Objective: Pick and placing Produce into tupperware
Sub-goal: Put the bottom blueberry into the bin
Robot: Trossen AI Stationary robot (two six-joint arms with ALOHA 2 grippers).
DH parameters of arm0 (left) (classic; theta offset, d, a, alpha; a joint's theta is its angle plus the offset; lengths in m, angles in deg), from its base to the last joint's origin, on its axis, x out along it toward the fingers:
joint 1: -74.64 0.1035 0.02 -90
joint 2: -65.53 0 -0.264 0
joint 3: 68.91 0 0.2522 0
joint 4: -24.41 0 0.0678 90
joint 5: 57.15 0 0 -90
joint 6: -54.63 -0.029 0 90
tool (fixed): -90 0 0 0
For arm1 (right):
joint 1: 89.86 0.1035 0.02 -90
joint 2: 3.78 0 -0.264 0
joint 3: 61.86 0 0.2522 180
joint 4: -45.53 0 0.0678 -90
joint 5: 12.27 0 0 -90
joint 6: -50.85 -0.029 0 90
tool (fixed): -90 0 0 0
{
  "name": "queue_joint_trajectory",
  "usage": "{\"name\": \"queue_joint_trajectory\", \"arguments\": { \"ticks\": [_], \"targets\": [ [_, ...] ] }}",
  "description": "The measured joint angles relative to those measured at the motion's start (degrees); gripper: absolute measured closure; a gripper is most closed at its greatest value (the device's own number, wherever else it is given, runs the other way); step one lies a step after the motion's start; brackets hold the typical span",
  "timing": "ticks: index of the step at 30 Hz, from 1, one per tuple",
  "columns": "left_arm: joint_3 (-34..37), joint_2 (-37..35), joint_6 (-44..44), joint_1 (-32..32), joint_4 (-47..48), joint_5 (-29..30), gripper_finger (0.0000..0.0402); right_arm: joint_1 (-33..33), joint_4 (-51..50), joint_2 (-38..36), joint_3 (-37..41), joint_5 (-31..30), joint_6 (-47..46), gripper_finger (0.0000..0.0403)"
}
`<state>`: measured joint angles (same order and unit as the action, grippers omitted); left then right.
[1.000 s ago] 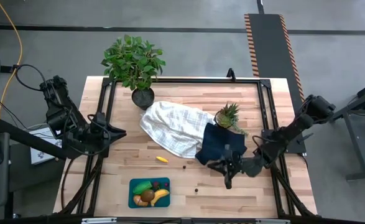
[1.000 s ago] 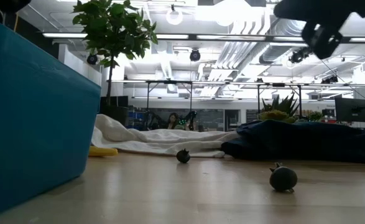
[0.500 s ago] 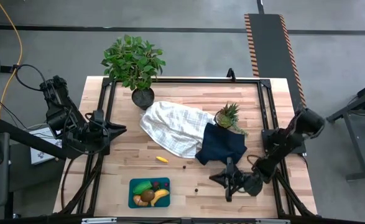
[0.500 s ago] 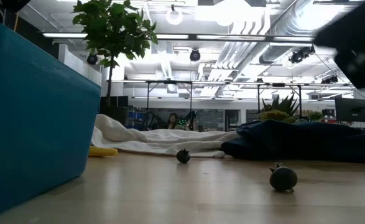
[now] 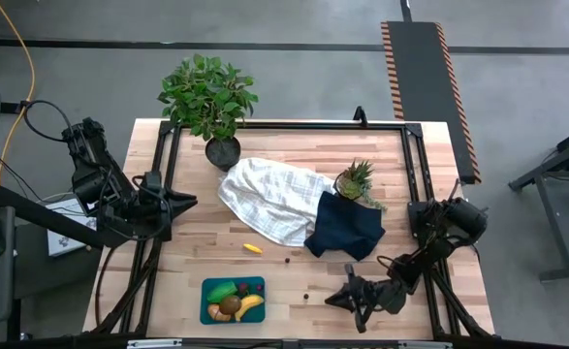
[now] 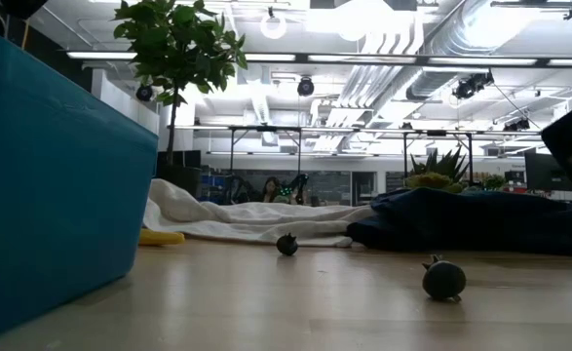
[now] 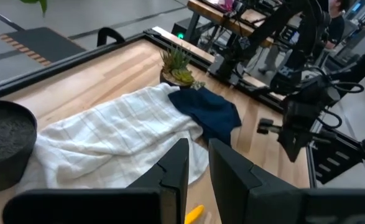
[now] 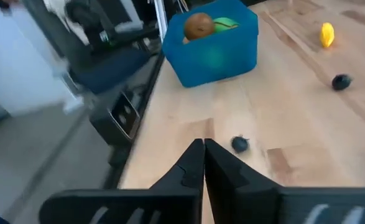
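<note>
The teal tupperware (image 5: pixel 233 300) stands near the table's near edge with a brown kiwi ball (image 8: pixel 199 26), a banana and green pieces inside. A yellow bit (image 5: pixel 252 248) and two dark bits (image 5: pixel 288 259) (image 5: pixel 306 297) lie on the bare wood. My right gripper (image 5: pixel 330 299) is shut and low over the table, just right of the nearer dark bit (image 8: pixel 239 144), pointing toward the tupperware (image 8: pixel 210 43). It touches nothing. My left gripper (image 5: pixel 185 202) waits at the table's left edge, its fingers (image 7: pixel 181 163) a narrow gap apart.
A white checked cloth (image 5: pixel 274 199) and a navy cloth (image 5: pixel 345 228) lie mid-table, with a potted succulent (image 5: pixel 355 180) behind the navy one. A potted plant (image 5: pixel 209 97) stands at the far edge. Bare wood lies between the cloths and the near edge.
My right gripper has moved from the navy cloth's near edge toward the table's near edge and come down. It has turned so that it points toward the table's left, at the tupperware. The produce and cloths have stayed in place.
</note>
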<state>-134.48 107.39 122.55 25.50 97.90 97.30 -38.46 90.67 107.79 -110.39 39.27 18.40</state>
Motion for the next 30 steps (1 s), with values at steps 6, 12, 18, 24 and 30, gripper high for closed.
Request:
{"name": "queue_joint_trajectory", "arguments": {
  "ticks": [6, 12, 18, 24, 30],
  "targets": [
    [0.0, 0.0, 0.2, 0.0, -0.1, -2.0, 0.0348, 0.0, -5.2, 0.0, 0.0, 0.1, 4.4, 0.0360],
    [0.0, 0.0, 0.4, 0.0, -0.1, -3.4, 0.0348, 0.0, -8.9, 0.0, 0.0, -2.7, 4.7, 0.0306],
    [0.0, 0.0, 0.5, 0.0, -0.1, -3.4, 0.0348, -0.7, -8.1, 1.2, 0.0, -3.3, 5.9, 0.0295],
    [0.0, 0.0, 0.7, 0.0, -0.1, -4.0, 0.0348, -0.9, -2.3, 6.5, -1.2, -2.4, 6.2, 0.0295],
    [0.0, 0.0, 1.0, 0.0, -0.1, -5.5, 0.0348, -1.9, -2.8, 9.5, -5.7, -0.4, 9.4, 0.0295]
  ]
}}
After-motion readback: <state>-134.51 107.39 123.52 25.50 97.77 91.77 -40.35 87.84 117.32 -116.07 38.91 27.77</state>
